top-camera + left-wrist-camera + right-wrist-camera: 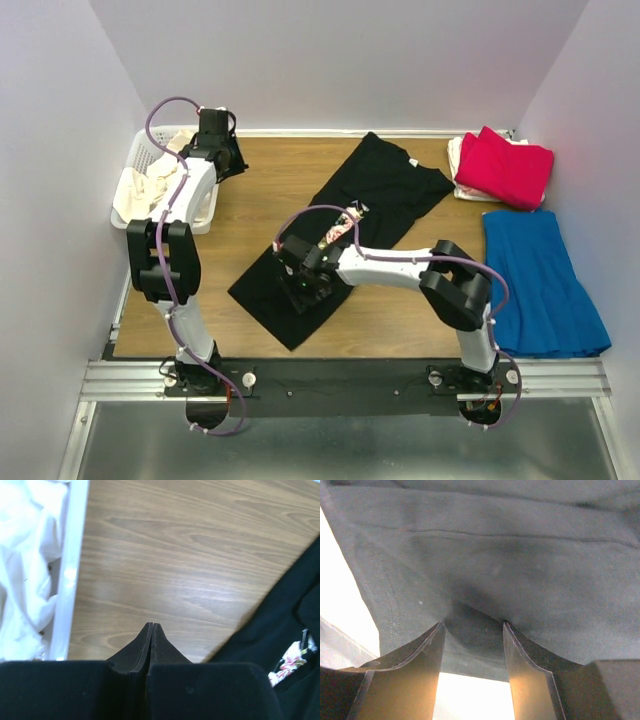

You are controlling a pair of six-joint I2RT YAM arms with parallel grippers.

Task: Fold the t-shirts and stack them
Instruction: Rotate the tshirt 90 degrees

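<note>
The black shirt (375, 190) lies diagonally across the table (270, 170). The right gripper (472, 627), fingers spread, presses its near end; closing could catch one layer only and undo the fold. The left gripper (151, 627), fingers pressed together, hovers beside the basket (75, 555).

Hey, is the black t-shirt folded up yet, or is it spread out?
Not folded up: the black t-shirt lies stretched out long and diagonal across the table, with only a sliver of its floral print showing.
</note>
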